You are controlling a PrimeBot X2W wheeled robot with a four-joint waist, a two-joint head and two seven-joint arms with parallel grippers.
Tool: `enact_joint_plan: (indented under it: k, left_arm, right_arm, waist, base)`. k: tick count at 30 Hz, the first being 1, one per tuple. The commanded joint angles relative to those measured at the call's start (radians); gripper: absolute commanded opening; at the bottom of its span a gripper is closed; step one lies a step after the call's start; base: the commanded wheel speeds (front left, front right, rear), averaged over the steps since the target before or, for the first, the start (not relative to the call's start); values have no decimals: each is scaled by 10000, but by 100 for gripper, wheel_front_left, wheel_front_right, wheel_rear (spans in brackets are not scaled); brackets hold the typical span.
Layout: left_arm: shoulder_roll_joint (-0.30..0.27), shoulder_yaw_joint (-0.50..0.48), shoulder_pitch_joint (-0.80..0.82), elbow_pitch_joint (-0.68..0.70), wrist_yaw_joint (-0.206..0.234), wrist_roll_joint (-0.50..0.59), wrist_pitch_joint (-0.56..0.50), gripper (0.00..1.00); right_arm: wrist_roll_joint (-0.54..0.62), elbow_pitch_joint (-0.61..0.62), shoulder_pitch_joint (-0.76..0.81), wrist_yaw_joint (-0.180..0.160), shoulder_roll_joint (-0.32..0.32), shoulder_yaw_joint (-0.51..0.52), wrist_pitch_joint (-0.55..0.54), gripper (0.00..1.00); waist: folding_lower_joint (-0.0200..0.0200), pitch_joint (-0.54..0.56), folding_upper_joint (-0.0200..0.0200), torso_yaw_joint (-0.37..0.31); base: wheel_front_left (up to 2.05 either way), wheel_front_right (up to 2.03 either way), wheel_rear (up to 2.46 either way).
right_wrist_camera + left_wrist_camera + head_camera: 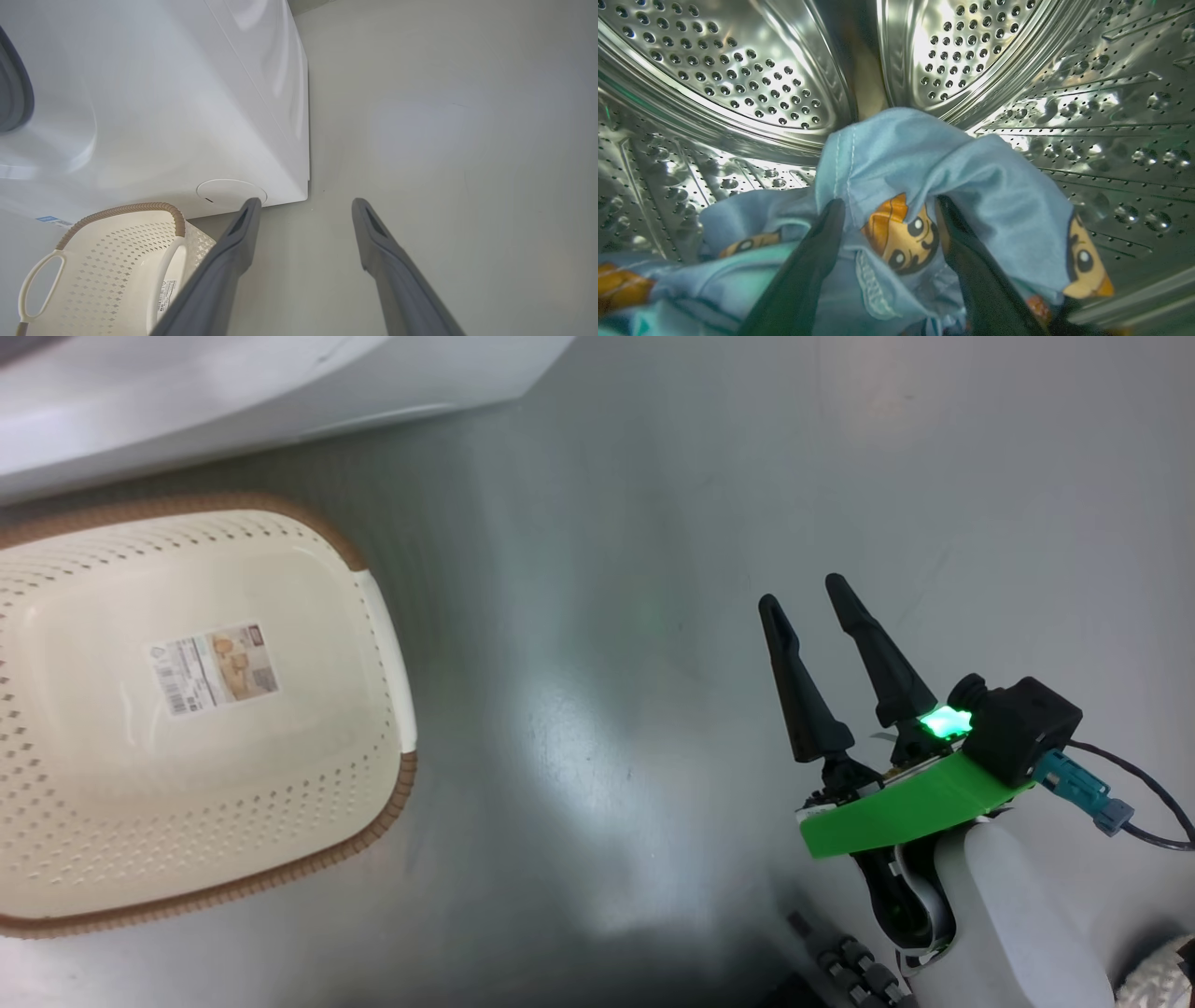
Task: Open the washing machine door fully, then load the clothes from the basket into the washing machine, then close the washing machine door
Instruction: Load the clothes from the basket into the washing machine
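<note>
You see light blue fabric clothes (924, 154) with orange cartoon prints, crumpled centre-bottom of frame inside perforated steel washer drum (738, 70). Left gripper (890, 201) jaws spread astride a fold. Right gripper (800, 593) jaws spread.

The cream-white perforated plastic basket (187, 784) with a brown woven-look rim and pale side handles stands upright on the grey floor (653, 523), at 9 o'clock in the head view. Its bare bottom shows a paper label. The big white front-loading washing machine (187, 392) lies at 11 o'clock, just beyond the basket. In the right wrist view the basket sits at 7 o'clock, near the machine's lower front, where there are a round white cap and a small blue label. Inside the perforated steel drum (738, 70), the light blue clothes (971, 177) with orange cartoon-face prints lie crumpled at 6 o'clock in the left wrist view, one fold raised toward the centre.
</note>
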State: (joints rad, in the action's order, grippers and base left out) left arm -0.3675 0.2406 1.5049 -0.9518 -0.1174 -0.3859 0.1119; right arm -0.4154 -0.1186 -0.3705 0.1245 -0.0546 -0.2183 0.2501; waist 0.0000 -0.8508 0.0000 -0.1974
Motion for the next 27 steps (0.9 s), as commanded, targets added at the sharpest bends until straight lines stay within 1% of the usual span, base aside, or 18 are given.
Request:
enact_joint_plan:
  k: [1,11,13,21,27]
  left_arm:
    - [-379,-46,-256,136,63,-118,96,100]
    - [126,-36,-1350,-22,118,-445,864,100]
    - [287,-85,-1865,11,240,-589,1122,100]
    - [363,-80,-2596,331,416,-602,1352,100]
    - [446,-153,-3470,868,560,-684,1444,100]
  right_arm:
    - [102,150,283,62,44,-181,117,100]
    - [399,-20,388,62,44,52,117,100]
    - [432,-104,443,62,44,87,117,100]
    - [412,-232,560,62,44,133,117,100]
    - [422,-310,716,62,44,204,117,100]
  waist:
    - [0,303,0,208]
    - [0,1099,0,662]
    - [0,1484,0,746]
    - [0,1983,0,792]
    - [0,2425,0,878]
  base:
    - [0,0,0]
    - [0,0,0]
    - [0,0,0]
    - [0,0,0]
    - [0,0,0]
